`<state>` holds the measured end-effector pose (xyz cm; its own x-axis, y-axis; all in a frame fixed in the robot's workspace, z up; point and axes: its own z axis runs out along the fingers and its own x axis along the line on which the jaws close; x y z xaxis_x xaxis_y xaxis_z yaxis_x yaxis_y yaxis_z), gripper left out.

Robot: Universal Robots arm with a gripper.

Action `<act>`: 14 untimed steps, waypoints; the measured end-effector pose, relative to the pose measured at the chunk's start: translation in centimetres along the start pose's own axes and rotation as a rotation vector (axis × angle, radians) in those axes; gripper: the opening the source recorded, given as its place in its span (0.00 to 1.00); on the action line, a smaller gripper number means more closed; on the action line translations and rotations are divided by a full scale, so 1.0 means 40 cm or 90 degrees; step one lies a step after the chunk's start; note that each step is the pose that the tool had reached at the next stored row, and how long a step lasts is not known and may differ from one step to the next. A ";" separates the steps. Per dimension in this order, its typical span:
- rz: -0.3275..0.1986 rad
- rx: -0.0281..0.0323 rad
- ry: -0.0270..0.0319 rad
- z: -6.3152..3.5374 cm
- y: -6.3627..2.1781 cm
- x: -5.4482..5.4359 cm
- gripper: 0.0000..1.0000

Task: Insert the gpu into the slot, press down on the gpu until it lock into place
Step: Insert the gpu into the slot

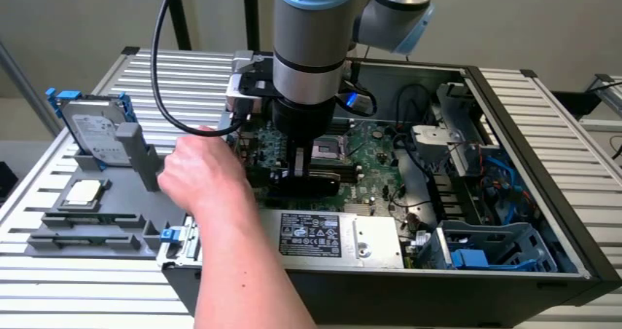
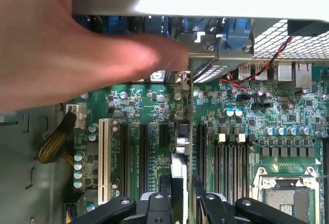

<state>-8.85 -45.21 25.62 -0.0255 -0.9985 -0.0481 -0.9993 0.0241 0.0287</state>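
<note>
The claw [image 2: 182, 199] is closed on the gpu [image 2: 182, 142], which stands on edge on the green motherboard [image 2: 149, 112] inside the open computer case [image 1: 438, 292]. Black sockets flank it and a white socket [image 2: 104, 160] lies further off. Whether the card is fully seated I cannot tell. A person's hand [image 1: 204, 172] reaches in from the exterior view's front, one fingertip [image 2: 164, 57] by the card's far end, crowding the claw. A silver power-supply box [image 1: 340, 233] lies just beside the card. A hard drive [image 1: 92, 129] stands well apart on the desk [image 1: 78, 300].
</note>
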 end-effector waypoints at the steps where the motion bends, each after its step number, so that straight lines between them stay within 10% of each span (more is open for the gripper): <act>1: 0.000 0.0000 0.0000 0.000 0.000 0.000 0.26; 14: 0.000 0.0000 0.0000 0.000 0.000 0.000 0.26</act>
<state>-8.85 -45.21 25.62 -0.0255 -0.9985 -0.0480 -0.9993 0.0241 0.0287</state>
